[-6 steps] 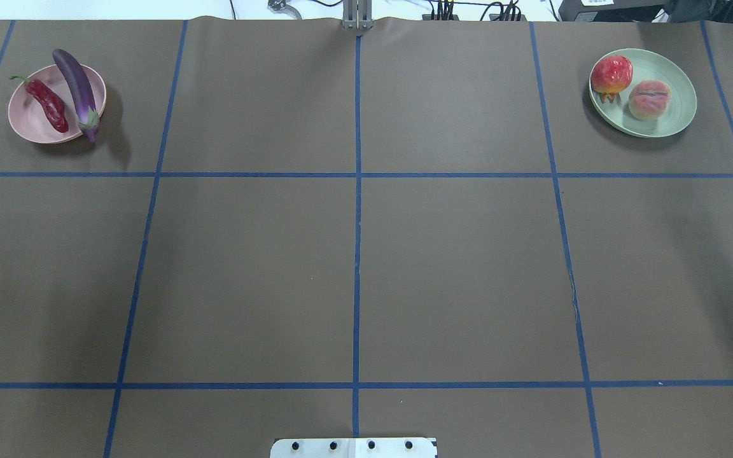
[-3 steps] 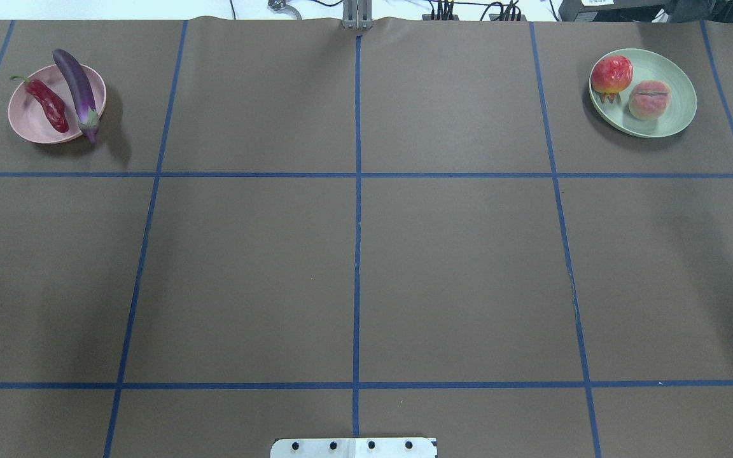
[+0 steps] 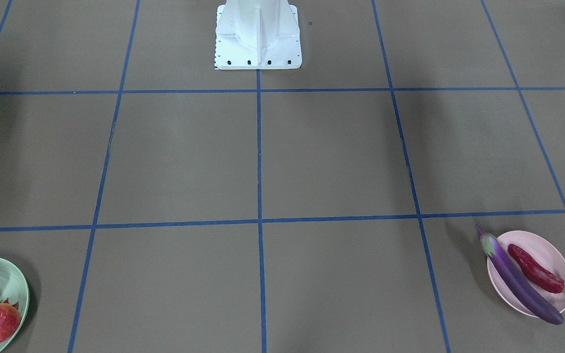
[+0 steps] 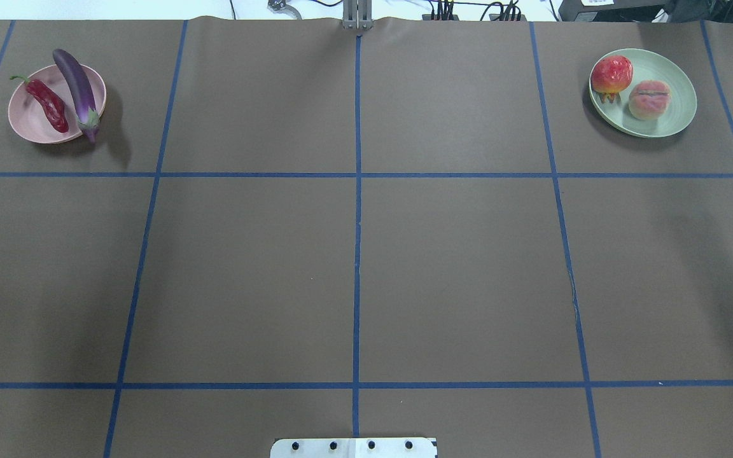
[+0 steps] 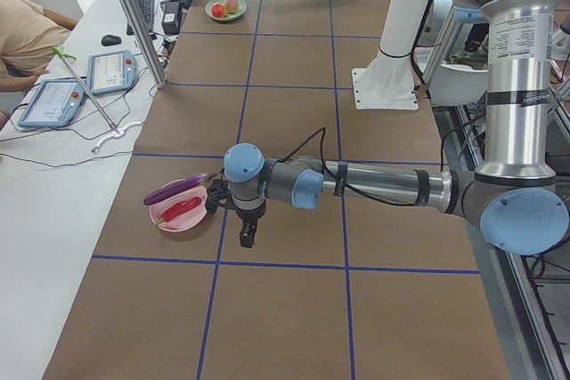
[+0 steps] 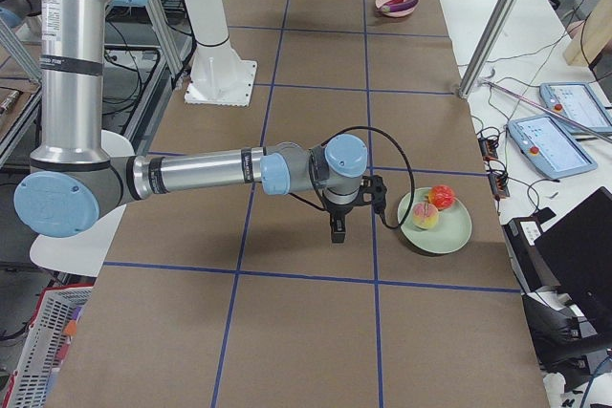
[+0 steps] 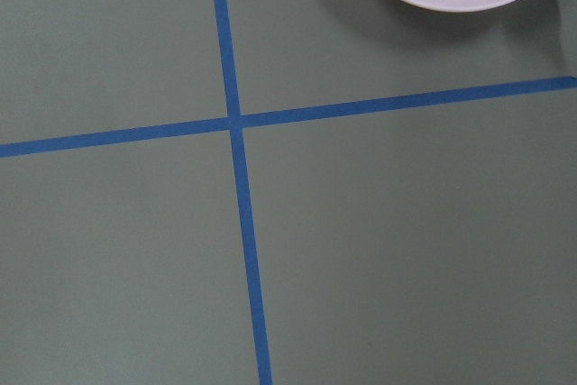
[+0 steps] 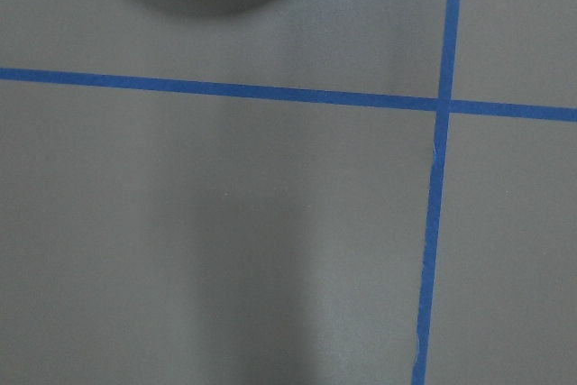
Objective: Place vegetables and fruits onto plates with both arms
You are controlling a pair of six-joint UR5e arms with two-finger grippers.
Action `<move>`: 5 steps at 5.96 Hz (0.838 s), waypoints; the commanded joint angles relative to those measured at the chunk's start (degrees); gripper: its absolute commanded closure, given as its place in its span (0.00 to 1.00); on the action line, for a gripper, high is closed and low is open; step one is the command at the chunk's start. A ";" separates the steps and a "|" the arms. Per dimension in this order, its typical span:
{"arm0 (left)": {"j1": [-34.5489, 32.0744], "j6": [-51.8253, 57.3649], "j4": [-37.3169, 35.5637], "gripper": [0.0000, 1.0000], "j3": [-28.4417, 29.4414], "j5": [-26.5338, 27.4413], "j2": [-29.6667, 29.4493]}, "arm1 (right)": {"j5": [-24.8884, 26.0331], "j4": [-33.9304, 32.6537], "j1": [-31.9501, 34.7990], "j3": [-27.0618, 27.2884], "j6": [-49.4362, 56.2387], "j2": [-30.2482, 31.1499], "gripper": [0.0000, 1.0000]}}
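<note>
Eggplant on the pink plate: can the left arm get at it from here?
Probably yes. The left claw hangs just beside the pink plate, nothing lies between them, and the eggplant sits uncovered across the rim, next to the chili.

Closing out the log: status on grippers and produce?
Status: left gripper beside pink plate, right gripper beside green plate; open or shut unclear. Placed: eggplant and chili on pink, peach and red-orange fruit on green. The eggplant overhangs the rim.
</note>
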State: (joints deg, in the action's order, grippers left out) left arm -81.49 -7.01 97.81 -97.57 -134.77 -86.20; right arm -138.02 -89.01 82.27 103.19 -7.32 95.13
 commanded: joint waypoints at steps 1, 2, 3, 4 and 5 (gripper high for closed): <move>-0.34 -0.02 0.10 0.00 -0.86 -0.23 0.68 | -0.05 0.15 0.09 0.77 -0.50 0.05 0.00; -0.34 -0.02 0.18 0.00 -0.78 0.03 0.69 | 0.47 0.15 0.00 1.56 -0.33 0.14 0.00; -0.25 -0.02 0.19 0.00 -0.17 0.21 0.69 | 0.22 0.15 0.00 1.05 0.11 0.23 0.00; -0.43 0.06 0.10 0.00 -0.26 -0.49 0.43 | -0.48 1.71 0.52 1.65 0.28 0.40 0.00; -0.25 -0.02 0.10 0.00 -0.52 -0.23 -0.01 | -1.36 2.16 0.70 1.22 -0.24 0.14 0.00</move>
State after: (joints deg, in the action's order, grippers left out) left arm -81.82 -6.99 97.93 -97.94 -135.02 -85.87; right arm -138.63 -87.51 82.73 104.58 -7.27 95.39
